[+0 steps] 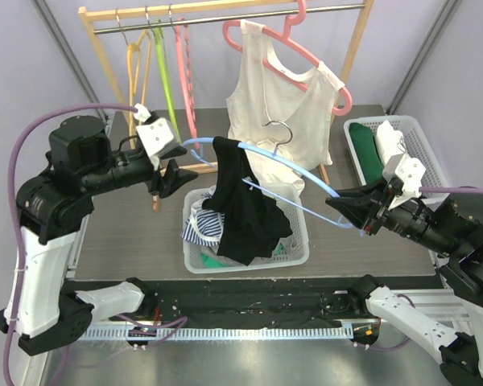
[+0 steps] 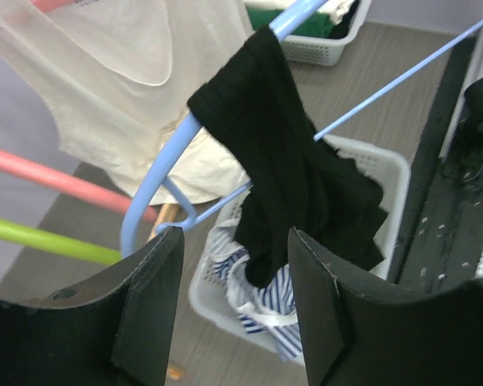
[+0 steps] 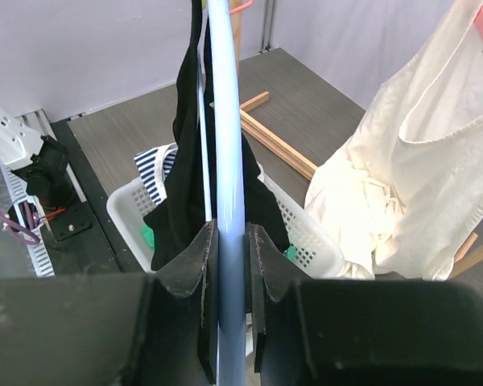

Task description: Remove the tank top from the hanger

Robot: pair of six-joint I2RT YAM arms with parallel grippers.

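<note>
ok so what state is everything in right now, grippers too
black tank top: draped over the blue hanger, not yet off, hanging over the white basket
blue hanger: off the rack, gripped at one end
right gripper: shut on the blue hanger
left gripper: open, holding nothing, near the hanger's other end
cream tank top: hanging on a pink hanger
white basket: holds striped cloth

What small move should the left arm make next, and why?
Probably close the left fingers on the black tank top and draw it off the blue hanger at the end nearest them. Those fingers stand open and hold nothing; the right fingers clamp the hanger; the top is draped over it above the white basket.
</note>
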